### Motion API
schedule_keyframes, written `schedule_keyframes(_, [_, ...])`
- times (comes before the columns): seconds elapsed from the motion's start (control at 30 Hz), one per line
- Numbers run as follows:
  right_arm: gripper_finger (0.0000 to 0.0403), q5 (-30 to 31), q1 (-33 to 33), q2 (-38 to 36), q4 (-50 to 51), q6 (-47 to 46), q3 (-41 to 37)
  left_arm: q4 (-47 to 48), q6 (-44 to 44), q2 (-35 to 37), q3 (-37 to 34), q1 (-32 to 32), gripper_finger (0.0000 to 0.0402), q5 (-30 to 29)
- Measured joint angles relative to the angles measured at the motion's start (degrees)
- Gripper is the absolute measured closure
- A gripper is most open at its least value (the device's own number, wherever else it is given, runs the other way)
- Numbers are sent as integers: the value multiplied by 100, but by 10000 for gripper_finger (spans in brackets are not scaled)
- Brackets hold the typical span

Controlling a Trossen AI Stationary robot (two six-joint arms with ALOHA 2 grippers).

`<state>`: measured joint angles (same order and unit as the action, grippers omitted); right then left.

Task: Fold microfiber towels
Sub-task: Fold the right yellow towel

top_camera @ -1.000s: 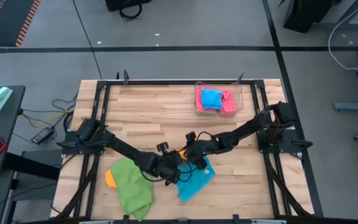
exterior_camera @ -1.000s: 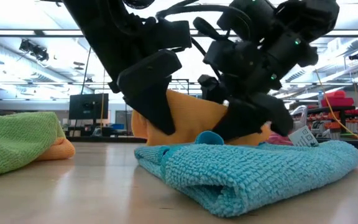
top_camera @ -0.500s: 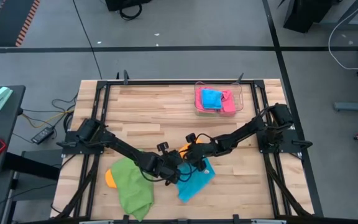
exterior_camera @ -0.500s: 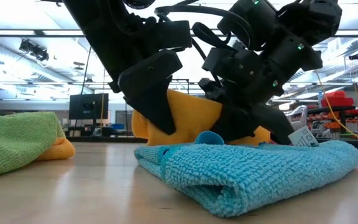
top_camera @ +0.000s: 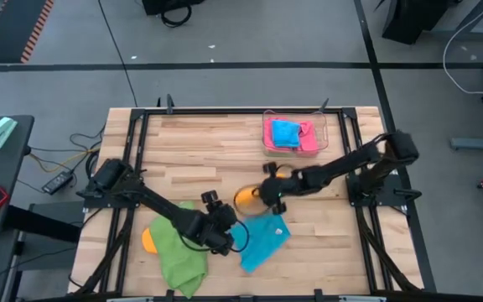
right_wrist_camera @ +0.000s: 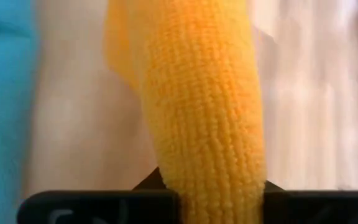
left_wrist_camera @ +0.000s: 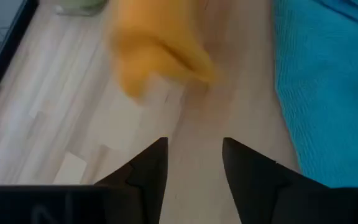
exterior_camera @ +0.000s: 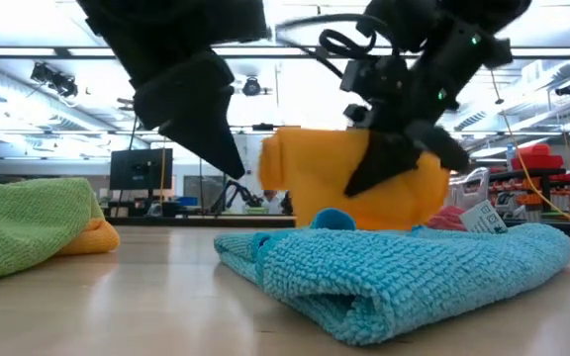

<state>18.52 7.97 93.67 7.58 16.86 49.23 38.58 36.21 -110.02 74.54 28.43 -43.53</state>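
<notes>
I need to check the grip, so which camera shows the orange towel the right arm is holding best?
The right wrist view: the orange towel fills it, pinched in the right gripper. The low view shows it hanging above the table; the high view shows a small patch; the left wrist view, a blur.

Cloth on wood

Nubby looped orange towel (right_wrist_camera: pixel 197 112) pinched in matt black right claw (right_wrist_camera: pixel 207 186); fuzzy blue towel (exterior_camera: pixel 404 277) beside it; smooth pale wooden surface (top_camera: pixel 199 151).

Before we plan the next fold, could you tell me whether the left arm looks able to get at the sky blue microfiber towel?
Probably yes: the left end effector hangs open beside the sky blue microfiber towel, with nothing between them.
</notes>
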Motion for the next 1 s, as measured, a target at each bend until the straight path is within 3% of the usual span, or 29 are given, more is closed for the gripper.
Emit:
schedule_keyframes(0.13, [364,-160,-515,-605,496,-809,0,-151,-238,-27,-2,57,235,-80])
schedule_keyframes(0.3, [364,-826,-1227,-1047,908,-2424,0,-213,-427,-91,-3,51,245,-121])
schedule_keyframes(0.53, [364,-2821,-2158,-1739,1462,-3823,-2,-209,-554,-98,-7,36,264,-113])
schedule_keyframes(0.63, [364,-3319,-2455,-2065,1455,-4387,-2,-224,-746,-98,-7,36,271,-109])
schedule_keyframes(0.73, [364,-3297,-2782,-2409,1425,-4759,-2,-273,-1001,-99,-7,24,277,-110])
schedule_keyframes(0.9, [364,-2566,-3164,-2788,1150,-5119,0,-471,-1596,-99,-7,1,286,-144])
schedule_keyframes(1.0, [364,-2538,-3405,-2806,817,-5179,0,-640,-1910,-101,-7,-78,290,-148])
